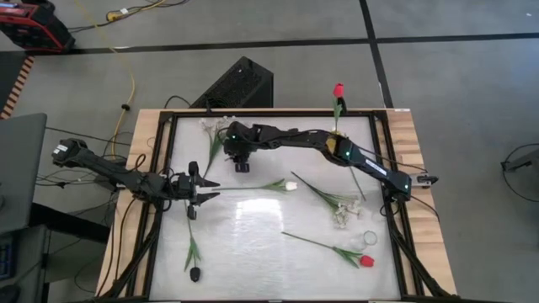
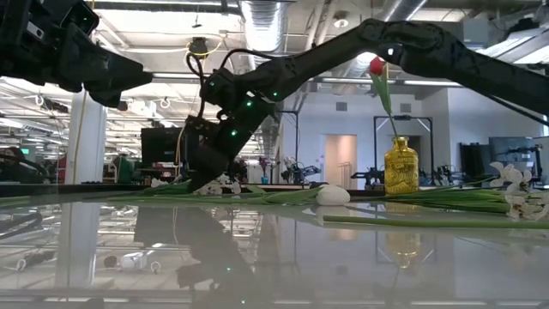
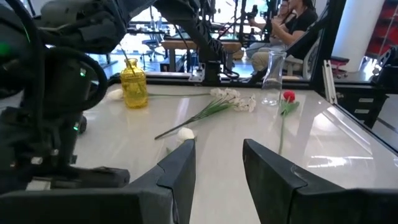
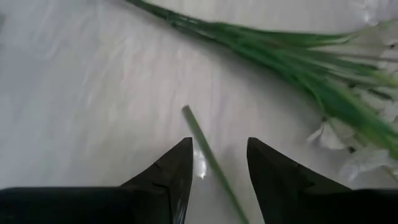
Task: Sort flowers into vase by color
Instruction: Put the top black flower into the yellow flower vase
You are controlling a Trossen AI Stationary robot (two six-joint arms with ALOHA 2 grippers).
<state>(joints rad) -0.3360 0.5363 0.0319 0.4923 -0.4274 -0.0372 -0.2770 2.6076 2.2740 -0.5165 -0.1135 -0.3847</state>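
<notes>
**Flowers scattered, one red tulip in the yellow vase**

Nearest the front edge of the table: a dark tulip at the left, a red tulip at the right, both lying flat. Just beyond the red one, a clear glass vase, standing upright in the left wrist view.

Mid-table: a sprig of small white blossoms to the right; a white tulip lying in the centre, stem running left. Left gripper raised at the left side, fingers apart, nothing between them, pointing toward that white tulip.

Farther back: right gripper reaching across to the rear left, fingers spread, straddling a thin green stem without gripping it. Beside it, another white sprig flat on the surface.

At the far edge: a yellow vase holding one upright red tulip.
</notes>
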